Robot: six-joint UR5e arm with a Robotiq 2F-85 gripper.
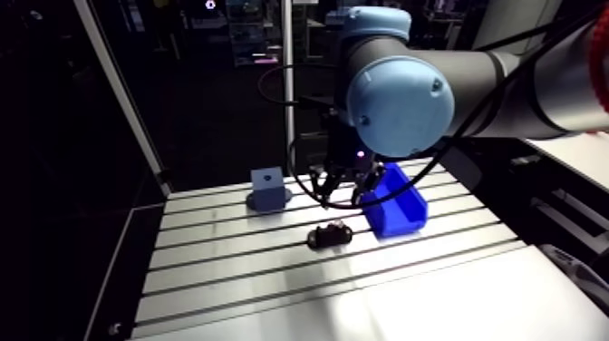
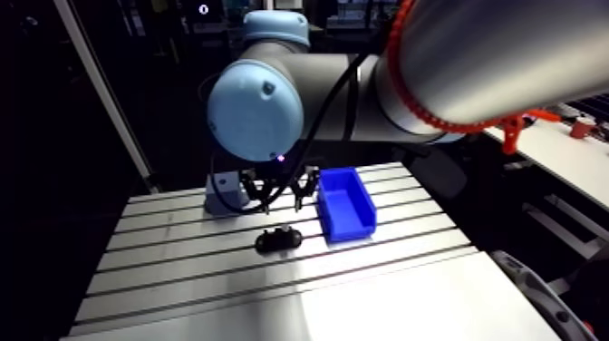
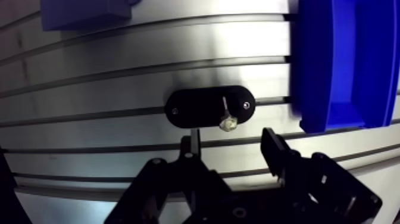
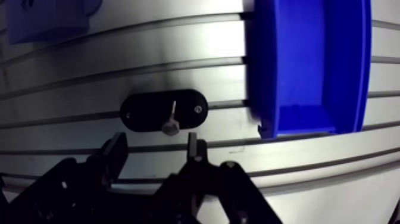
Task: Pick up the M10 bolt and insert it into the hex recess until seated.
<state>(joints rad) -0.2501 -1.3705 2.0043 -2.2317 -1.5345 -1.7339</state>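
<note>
A black oval plate [image 3: 196, 108] lies on the slotted table, just ahead of my gripper [image 3: 231, 140]. A small silver bolt [image 3: 226, 116] sits on the plate's half nearer the blue bin, its thin shaft pointing away from me and its bright hex head toward my fingers. I cannot tell how deep it sits in the plate. My two dark fingers [image 3: 190, 149] stand apart with nothing between them, and the bolt lies just beyond their tips. In the arm view the gripper [image 1: 343, 186] hangs a little above and behind the plate [image 1: 329, 236].
An open blue bin [image 3: 339, 65] stands close beside the plate, on the bolt's side. A blue-grey block [image 1: 268, 190] sits farther back on the table [image 1: 227, 272]. The table's near edge runs along the front of the arm view.
</note>
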